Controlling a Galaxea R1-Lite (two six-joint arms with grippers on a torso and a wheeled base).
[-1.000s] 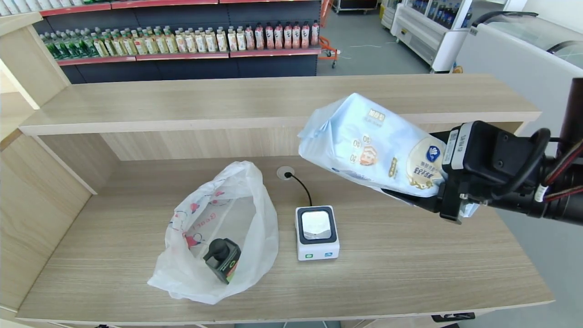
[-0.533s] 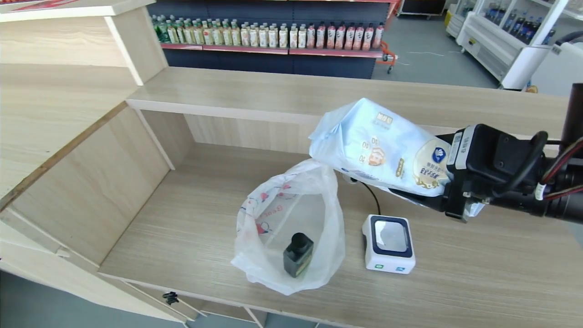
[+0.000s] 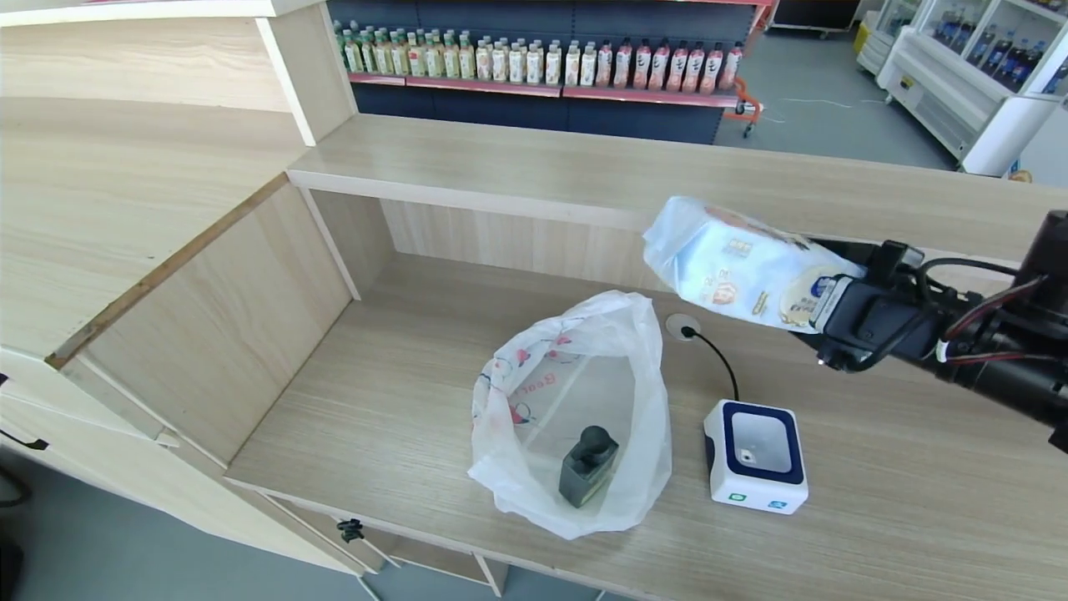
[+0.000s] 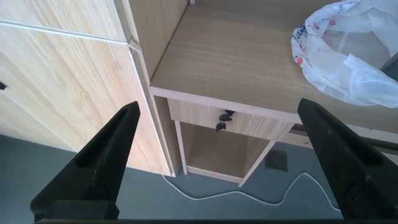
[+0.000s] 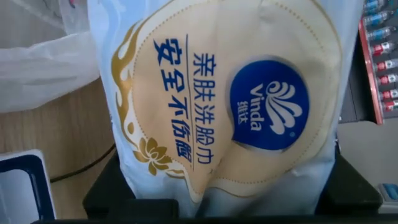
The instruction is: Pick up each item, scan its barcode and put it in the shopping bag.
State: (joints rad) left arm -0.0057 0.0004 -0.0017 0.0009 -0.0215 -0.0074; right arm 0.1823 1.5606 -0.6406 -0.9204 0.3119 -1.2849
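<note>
head view, pack: the pack [image 3: 734, 263] hangs in the air over the far right of the counter [image 3: 375, 392], tilted, with its free end up and to the left.
head view, right gripper: the right gripper [image 3: 816, 302] is clamped on the pack's right end. i judge the end grip leaves the long faces free for you to turn toward the scanner.
head view, scanner: the scanner [image 3: 758, 455] sits near and right, window up. its cable [image 3: 722, 367] runs back to a hole in the counter. the pack is farther back than the window, apart from it and not over it.
head view, bag: the bag [image 3: 509, 426] stands just left of the scanner with its mouth open upward. a dark bottle [image 3: 588, 466] lies inside. set this close, it probably keeps your carry from scanner to bag short.
head view, step: the pack looks to be on its way to the scan, with the drop into the bag to follow. you cannot tell from here which face carries the barcode.
left wrist view, left gripper: the left gripper [image 4: 219, 109] has its fingers spread wide and holds nothing. it hangs low off the counter's near left corner, likely parked out of the right arm's path. the bag's edge [image 4: 348, 56] lies on the counter beyond it.
right wrist view, pack: the pack's printed end [image 5: 236, 99] sits tight between the dark fingers. the bag [image 5: 43, 68] and a corner of the scanner [image 5: 18, 186] lie beyond it.
risk: the pack is soft and held by one end, so it may sag or slip. turn it slowly.
</note>
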